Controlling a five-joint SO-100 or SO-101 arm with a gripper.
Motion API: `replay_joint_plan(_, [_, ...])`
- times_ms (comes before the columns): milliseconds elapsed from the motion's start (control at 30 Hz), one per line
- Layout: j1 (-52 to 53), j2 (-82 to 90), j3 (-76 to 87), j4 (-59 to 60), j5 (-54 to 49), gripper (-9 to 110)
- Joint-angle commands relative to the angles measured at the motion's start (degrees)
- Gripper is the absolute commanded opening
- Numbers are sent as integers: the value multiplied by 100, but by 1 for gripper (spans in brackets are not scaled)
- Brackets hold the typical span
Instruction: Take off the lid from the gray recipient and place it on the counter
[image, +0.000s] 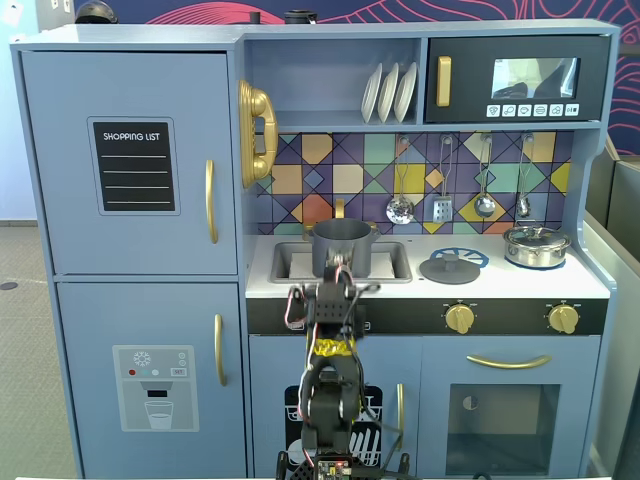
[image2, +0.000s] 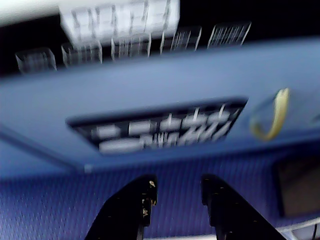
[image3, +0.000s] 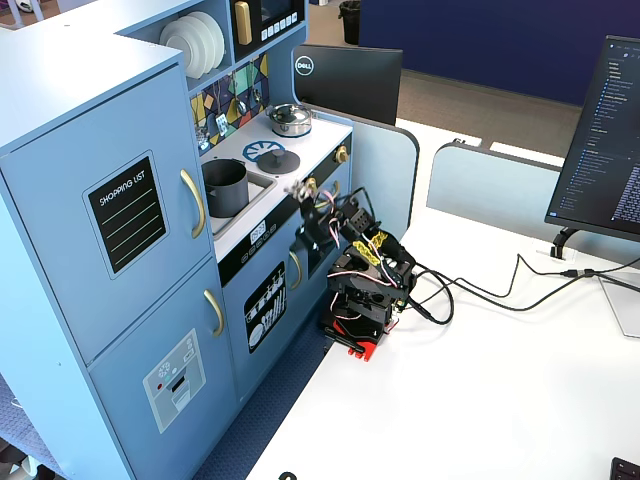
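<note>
The gray recipient (image: 341, 247) stands uncovered in the sink recess; it also shows in the other fixed view (image3: 226, 188). The dark gray lid (image: 449, 268) lies flat on the white counter (image: 500, 283), partly over the blue burner mark (image: 470, 254). In the other fixed view the lid (image3: 269, 156) lies between the pot and the silver pan. My gripper (image2: 178, 182) is open and empty in the blurred wrist view, facing the blue cabinet front and the floor. In a fixed view it (image3: 310, 250) is raised to counter height in front of the cabinet, just in front of the pot.
A shiny silver pan with its own lid (image: 536, 245) stands at the counter's right end. Utensils (image: 441, 205) hang on the tiled back wall. The arm (image: 327, 340) stands before the cabinet doors. Cables (image3: 480, 290) and a monitor (image3: 605, 140) are on the white table.
</note>
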Motion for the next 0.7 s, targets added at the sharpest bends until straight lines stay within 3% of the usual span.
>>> replay_joint_plan(0, [-554, 352, 1046, -527, 44, 0])
replay_joint_plan(267, [-967, 545, 2848, -1608, 352, 0])
replay_joint_plan(567, [-826, 1028, 2962, 765, 527, 0])
replay_joint_plan(667, [-782, 1037, 2962, 1011, 606, 1])
